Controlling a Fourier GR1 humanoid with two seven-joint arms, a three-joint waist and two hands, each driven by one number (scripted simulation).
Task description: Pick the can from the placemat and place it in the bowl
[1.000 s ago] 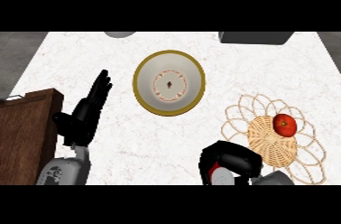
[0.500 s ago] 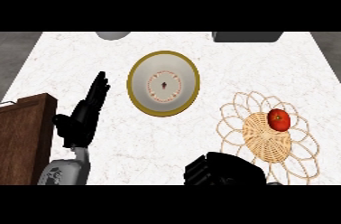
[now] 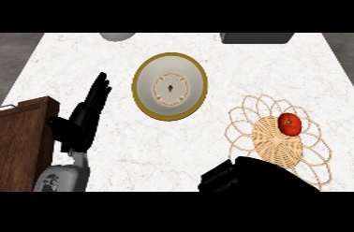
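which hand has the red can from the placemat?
Right. The right hand shows at the lower edge, just beside the woven placemat, holding the red can. The left hand rests open, far across the counter near the wooden block.

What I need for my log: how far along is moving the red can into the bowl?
Done: the grasp. The bowl holds no item, and a tomato sits on the woven placemat. In hand: the right hand is by the placemat's near edge, holding the red can. Left: carry, place. The left hand rests open.
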